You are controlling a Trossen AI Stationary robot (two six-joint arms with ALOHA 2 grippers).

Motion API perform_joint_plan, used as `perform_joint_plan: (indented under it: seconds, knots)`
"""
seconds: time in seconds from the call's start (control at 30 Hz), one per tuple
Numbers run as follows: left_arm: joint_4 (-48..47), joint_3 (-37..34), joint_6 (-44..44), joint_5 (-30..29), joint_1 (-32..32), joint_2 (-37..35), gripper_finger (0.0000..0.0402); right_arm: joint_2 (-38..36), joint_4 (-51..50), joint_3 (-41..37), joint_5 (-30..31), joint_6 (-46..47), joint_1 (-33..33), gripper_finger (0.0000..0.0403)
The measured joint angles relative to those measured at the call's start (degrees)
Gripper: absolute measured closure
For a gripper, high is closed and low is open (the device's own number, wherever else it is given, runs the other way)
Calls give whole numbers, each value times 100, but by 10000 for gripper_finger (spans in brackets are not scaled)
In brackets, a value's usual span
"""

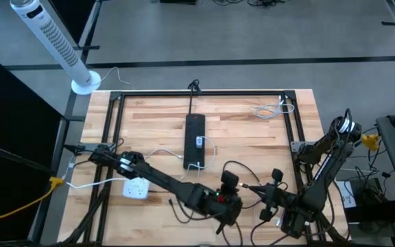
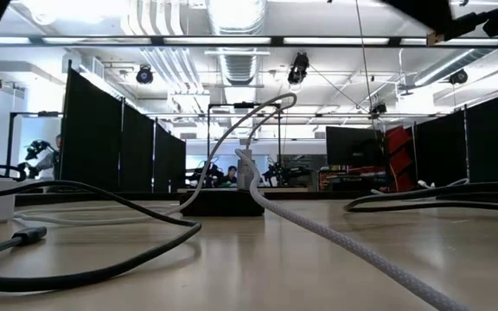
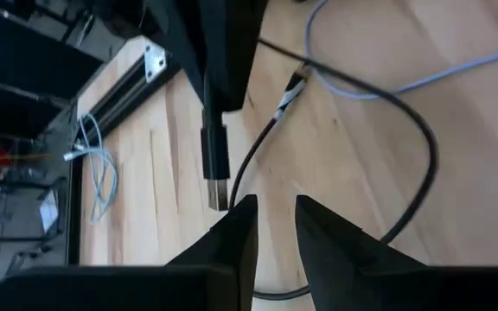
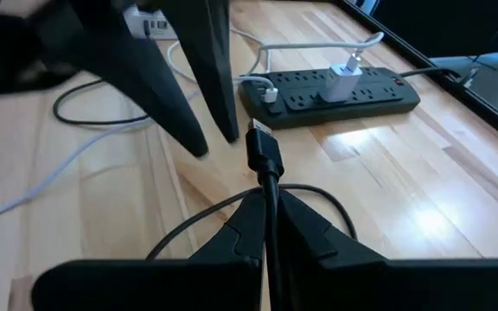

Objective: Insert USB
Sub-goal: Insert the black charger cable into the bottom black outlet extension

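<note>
Right pincer (image 4: 266,220) is clamped on the black cable just behind the USB plug (image 4: 264,149), held above the table (image 1: 252,147) near its front edge. The plug's long axis points away toward the power strip (image 4: 331,93), well apart on the far side. Left pincer (image 3: 271,229) sits nearer the plug, fingers slightly parted, empty, beside its metal tip. Which socket is meant, I can't make out.
</note>
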Motion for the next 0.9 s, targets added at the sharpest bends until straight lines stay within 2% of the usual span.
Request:
perform_joint_plan:
  seconds: [0.17,0.33,0.9]
  knots:
    - [485,-281,-81,-162,74,4,333,7,0,0,-1,5,-1,400]
    - [608,-380,28,-1308,-11,4,336,9,-2,0,-98,115,-2,400]
    - [1077,-520,-16,-1168,70,2,308,13,24,-1,-90,131,-20,400]
